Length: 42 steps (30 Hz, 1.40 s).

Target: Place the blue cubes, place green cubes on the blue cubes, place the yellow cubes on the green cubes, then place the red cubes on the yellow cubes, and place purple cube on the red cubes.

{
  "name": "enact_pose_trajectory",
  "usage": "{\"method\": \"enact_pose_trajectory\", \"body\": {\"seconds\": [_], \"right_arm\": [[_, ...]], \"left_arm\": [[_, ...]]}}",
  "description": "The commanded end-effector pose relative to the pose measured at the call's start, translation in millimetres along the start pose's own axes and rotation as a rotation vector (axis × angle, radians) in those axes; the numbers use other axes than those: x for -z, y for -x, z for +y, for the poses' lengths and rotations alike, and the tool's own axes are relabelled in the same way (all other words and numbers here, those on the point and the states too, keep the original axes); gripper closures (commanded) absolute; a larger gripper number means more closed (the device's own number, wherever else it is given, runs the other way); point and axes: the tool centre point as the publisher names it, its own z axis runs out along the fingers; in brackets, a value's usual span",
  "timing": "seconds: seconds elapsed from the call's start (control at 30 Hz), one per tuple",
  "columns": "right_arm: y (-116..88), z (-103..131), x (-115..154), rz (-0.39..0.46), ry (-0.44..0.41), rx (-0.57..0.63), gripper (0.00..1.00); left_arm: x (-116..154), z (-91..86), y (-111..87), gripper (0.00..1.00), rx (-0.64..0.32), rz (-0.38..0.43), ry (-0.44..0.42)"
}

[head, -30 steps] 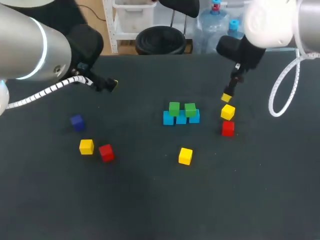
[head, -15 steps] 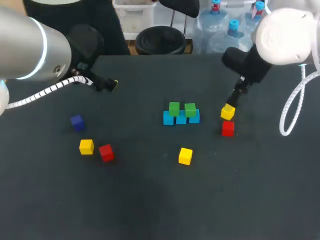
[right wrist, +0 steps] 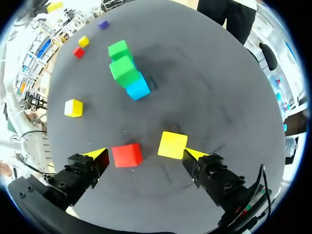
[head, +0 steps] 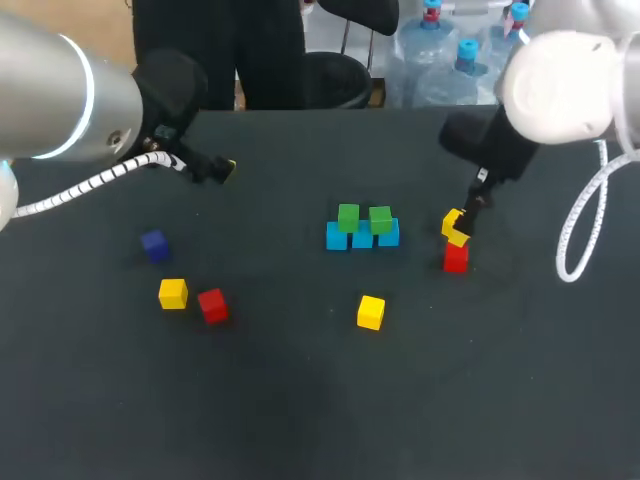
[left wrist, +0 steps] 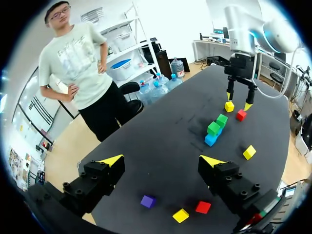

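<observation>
A row of blue cubes (head: 362,239) sits mid-table with two green cubes (head: 364,217) on top. My right gripper (head: 462,230) is low over a yellow cube (head: 452,221) and a red cube (head: 456,258). In the right wrist view the gripper (right wrist: 146,153) is open, with the red cube (right wrist: 127,155) and yellow cube (right wrist: 172,145) side by side between its fingers, the yellow one near one fingertip. My left gripper (left wrist: 162,160) is open and empty at the far left (head: 222,168). A purple cube (head: 154,244), another yellow (head: 173,293) and another red (head: 212,304) lie on the left.
One more yellow cube (head: 371,311) lies alone in front of the blue row. In the left wrist view the purple cube (left wrist: 147,201), yellow cube (left wrist: 181,215) and red cube (left wrist: 203,207) lie below the fingers. A white cable loop (head: 575,240) hangs from the right arm.
My right gripper has come down from behind the yellow cube to straddle it beside the red cube, its fingers opening wider. The left arm has not moved.
</observation>
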Motion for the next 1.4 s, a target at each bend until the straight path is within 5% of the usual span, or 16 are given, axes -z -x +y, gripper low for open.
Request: {"method": "enact_pose_trajectory", "body": {"seconds": [0.03,0.67,0.83,0.97,1.13,1.3,1.4], "right_arm": [[5.7,-15.5,-5.2,0.024,-0.005,0.0,0.0],[14.6,-32.5,-18.7,0.072,-0.012,0.025,0.01],[14.8,-36.9,-17.6,0.076,-0.027,0.027,0.5],[14.0,-40.1,-17.1,0.078,-0.035,0.027,0.74],[13.2,-39.9,-17.5,0.087,-0.031,0.031,0.76],[12.7,-37.7,-16.2,0.11,-0.039,0.066,1.0],[14.1,-36.1,-9.4,0.112,-0.047,0.093,1.0]], "left_arm": [[0.3,0.5,-0.5,0.0,-0.001,-0.002,-0.001],[0.3,0.5,-0.5,0.0,-0.001,-0.002,-0.001],[0.3,0.5,-0.5,0.0,-0.001,-0.002,-0.001],[0.3,0.5,-0.5,0.0,-0.001,-0.002,-0.001],[0.3,0.5,-0.5,0.0,-0.001,-0.002,-0.001],[0.3,0.5,-0.5,0.0,-0.001,-0.002,-0.001],[0.3,0.5,-0.5,0.0,-0.001,-0.002,-0.001]]}}
